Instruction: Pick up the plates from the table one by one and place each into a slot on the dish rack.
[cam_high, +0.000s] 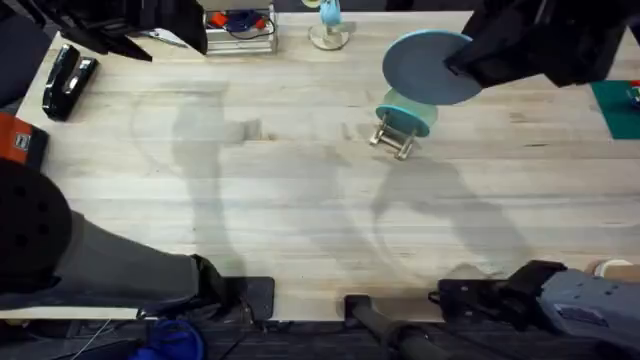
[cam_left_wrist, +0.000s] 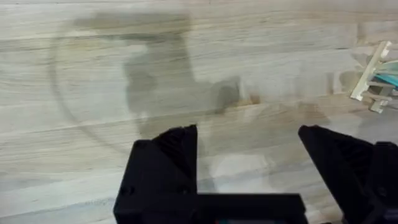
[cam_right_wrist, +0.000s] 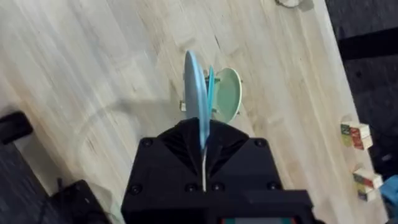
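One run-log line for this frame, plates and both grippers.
right gripper: shut on light blue round plate, above small wooden dish rack | mint-green round plate: slotted in rack | left gripper: open, empty

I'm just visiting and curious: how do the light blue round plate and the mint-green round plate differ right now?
The light blue round plate is held above the table, pinched at its rim by the right gripper; the mint-green round plate already stands on edge in the small pale wooden dish rack. The blue one is free of the rack, while the green one sits between the rack's sticks. Both are plain, round, flat and look alike in size.
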